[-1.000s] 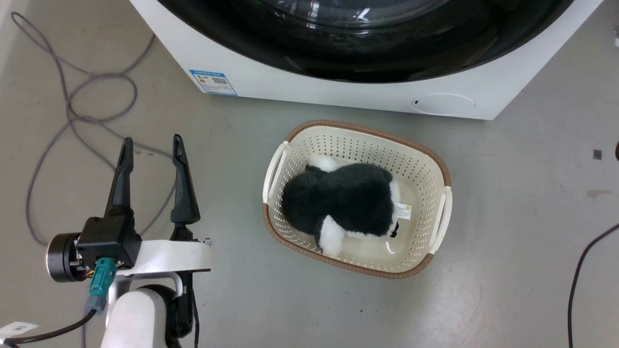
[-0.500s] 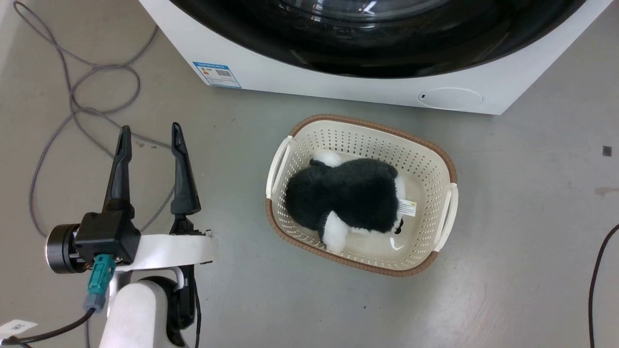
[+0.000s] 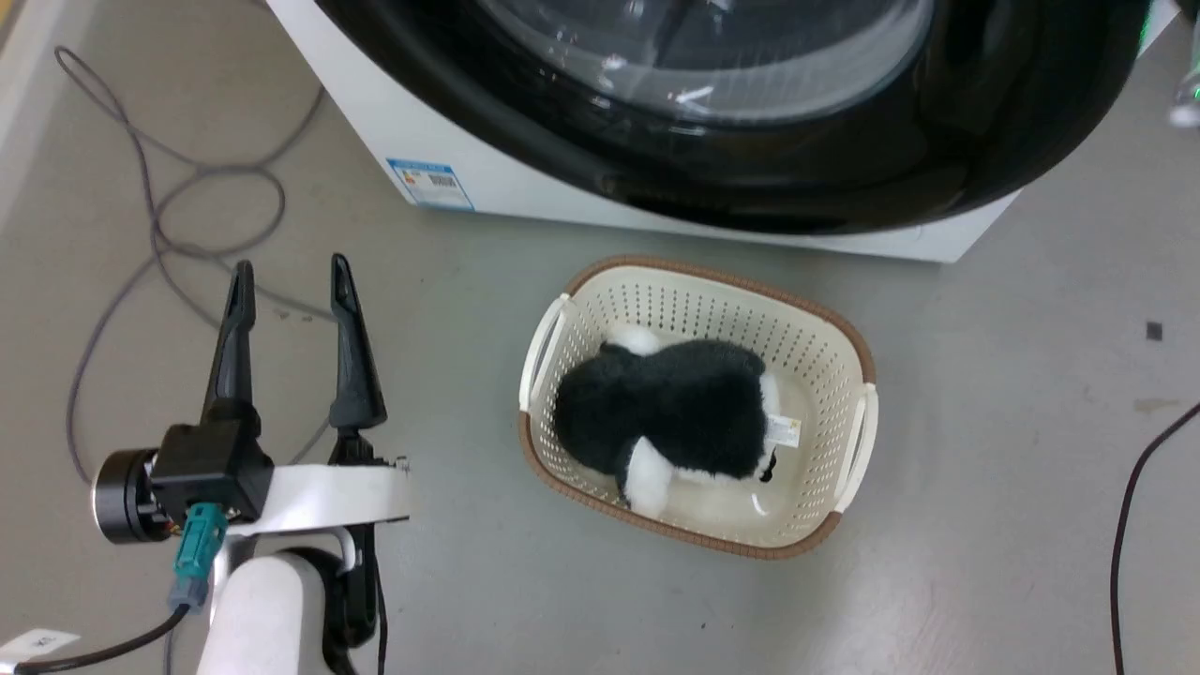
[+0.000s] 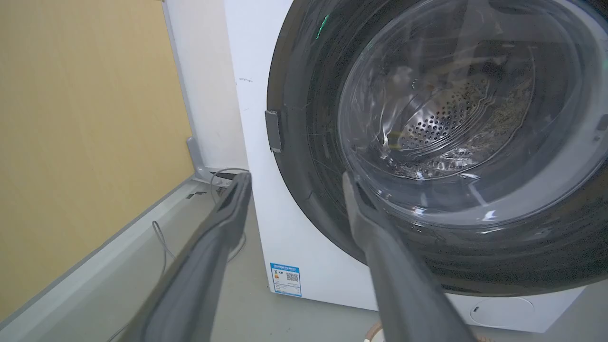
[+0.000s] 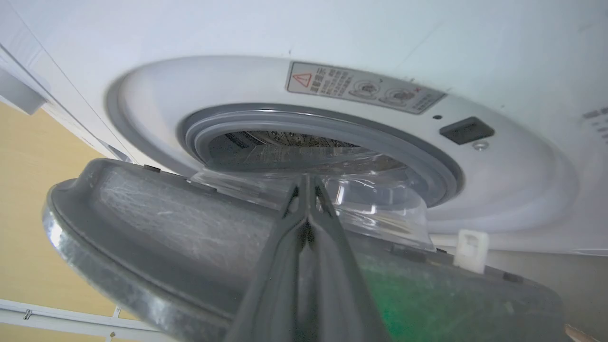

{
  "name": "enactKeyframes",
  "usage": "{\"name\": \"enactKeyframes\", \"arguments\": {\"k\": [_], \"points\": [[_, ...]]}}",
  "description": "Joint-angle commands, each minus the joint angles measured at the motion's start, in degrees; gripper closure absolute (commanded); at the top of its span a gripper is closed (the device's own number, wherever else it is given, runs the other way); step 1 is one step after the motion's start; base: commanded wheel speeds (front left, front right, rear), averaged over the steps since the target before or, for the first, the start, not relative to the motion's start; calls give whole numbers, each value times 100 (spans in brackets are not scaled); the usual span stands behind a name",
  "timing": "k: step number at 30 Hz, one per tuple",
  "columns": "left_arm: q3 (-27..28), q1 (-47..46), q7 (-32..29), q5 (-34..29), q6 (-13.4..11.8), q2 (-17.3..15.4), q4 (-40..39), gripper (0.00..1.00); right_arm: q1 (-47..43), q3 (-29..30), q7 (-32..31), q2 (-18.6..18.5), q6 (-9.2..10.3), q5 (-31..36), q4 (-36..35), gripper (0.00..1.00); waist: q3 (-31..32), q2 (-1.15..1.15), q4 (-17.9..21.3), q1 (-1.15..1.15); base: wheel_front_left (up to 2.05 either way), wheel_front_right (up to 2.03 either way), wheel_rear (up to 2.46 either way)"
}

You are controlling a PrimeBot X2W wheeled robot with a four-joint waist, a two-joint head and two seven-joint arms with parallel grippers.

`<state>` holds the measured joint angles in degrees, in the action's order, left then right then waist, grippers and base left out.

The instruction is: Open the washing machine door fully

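Washing machine door (image 3: pixel 750 178), round, black-rimmed, glass-bowled, stands ajar. Fingers of the right gripper (image 5: pixel 307 183), closed on nothing, lie against its inner face, likely to swing it wider. Those of the left gripper (image 3: pixel 292 264) hang spread, empty.

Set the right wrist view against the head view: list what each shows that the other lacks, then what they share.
Right wrist view, not the head view: the grey inner face of the washing machine door, the grey rubber ring around the opening, a warning label above it, and the right gripper, fingers shut, tips by the glass bowl.
Head view, not the right wrist view: the left gripper, open, a basket holding a black-and-white plush toy, and a grey cable.
Shared: the washing machine door, standing ajar.
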<state>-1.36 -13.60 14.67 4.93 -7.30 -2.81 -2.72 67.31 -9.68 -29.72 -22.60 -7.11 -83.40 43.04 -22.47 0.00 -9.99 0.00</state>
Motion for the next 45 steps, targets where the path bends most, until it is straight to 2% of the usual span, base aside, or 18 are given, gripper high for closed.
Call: {"name": "enactKeyframes", "arguments": {"k": [1, 16, 32, 45], "points": [[11, 95, 33, 10, 29, -7, 29, 0, -231, -54, -67, -11, -37, -42, -57, 100, 125, 0, 22, 0, 0, 0, 0], [82, 573, 33, -36, 138, -7, 244, 0, -1689, -368, -412, 211, -37, -261, -685, 100, 902, 0, 177, 0, 0, 0, 0], [66, 976, 33, -138, 250, -7, 369, 0, -3434, -729, -801, 562, -37, -657, -2286, 100, 1412, 0, 258, 0, 0, 0, 0], [50, 1167, 33, -221, 323, -7, 470, 0, -4374, -1340, -904, 1171, -37, -709, -3158, 100, 1641, 0, 357, 0, 0, 0, 0]]}}
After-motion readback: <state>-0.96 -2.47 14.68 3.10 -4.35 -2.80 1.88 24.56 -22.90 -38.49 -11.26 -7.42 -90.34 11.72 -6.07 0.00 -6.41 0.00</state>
